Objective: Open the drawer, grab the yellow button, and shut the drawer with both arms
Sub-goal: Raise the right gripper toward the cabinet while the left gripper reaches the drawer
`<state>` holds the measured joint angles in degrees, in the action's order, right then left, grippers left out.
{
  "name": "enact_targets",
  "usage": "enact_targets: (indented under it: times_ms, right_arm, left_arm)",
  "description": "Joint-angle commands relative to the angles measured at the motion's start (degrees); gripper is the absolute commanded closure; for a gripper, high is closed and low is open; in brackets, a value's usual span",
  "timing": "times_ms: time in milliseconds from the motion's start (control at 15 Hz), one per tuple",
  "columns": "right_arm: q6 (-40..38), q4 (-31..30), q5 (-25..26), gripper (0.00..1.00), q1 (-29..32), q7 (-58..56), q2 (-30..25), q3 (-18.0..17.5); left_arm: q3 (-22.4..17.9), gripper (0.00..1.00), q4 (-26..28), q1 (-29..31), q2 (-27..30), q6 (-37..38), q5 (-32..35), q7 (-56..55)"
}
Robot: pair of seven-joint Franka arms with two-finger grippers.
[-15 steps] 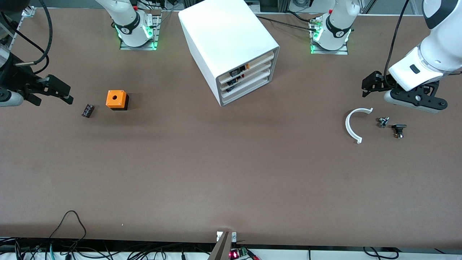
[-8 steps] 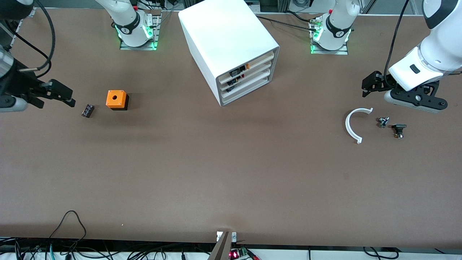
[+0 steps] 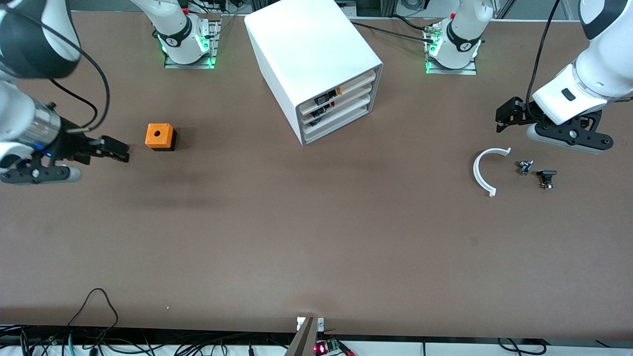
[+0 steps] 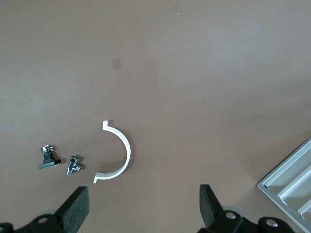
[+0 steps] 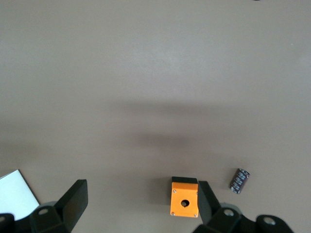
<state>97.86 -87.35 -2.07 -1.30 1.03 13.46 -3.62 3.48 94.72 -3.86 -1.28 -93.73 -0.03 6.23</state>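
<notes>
The white cabinet [image 3: 316,54] stands at the table's middle, near the bases. Its uppermost drawer [image 3: 353,83] is shut, like the two below. The button is hidden; small black and orange bits show at the drawer fronts. My right gripper [image 3: 118,152] is open and empty, high over the table beside the orange cube [image 3: 159,136], toward the right arm's end. In the right wrist view its fingers [image 5: 73,200] stand wide apart, with the cube [image 5: 184,204] by one finger. My left gripper [image 3: 504,117] is open and empty and waits over the table near a white half ring [image 3: 483,170].
A small black cylinder [image 5: 239,180] lies by the cube; the right gripper hides it in the front view. A small metal part [image 3: 525,166] and a black-capped part [image 3: 546,177] lie beside the half ring [image 4: 118,155]. The cabinet's corner [image 4: 286,190] shows in the left wrist view.
My right gripper has swung toward the front camera and toward the orange cube, and now covers the small black cylinder in the front view. The left arm has not moved.
</notes>
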Motion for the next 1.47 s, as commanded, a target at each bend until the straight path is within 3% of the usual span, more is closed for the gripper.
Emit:
enact_targets:
  times_ms: [0,333,800,1400]
  right_arm:
    - [1.3,0.1,0.3,0.0,-1.9,0.1,1.1,-0.2]
    - [1.6,-0.3,0.0,0.0,-4.0,3.3,2.4,-0.2]
    - [2.2,-0.4,-1.8,0.0,-7.2,10.6,2.9,-0.2]
    - [3.7,-0.6,-1.8,0.0,-12.4,26.8,2.9,-0.2]
  left_arm:
    - [0.2,0.0,-0.1,-0.2,0.8,1.3,1.0,-0.6]
    - [0.2,0.0,-1.3,-0.2,0.5,4.0,-0.1,-0.4]
    - [0.2,0.0,-1.6,-1.1,-0.6,18.8,-14.8,0.5]
    - [0.1,0.0,0.6,-0.2,-9.5,19.1,-34.4,17.1]
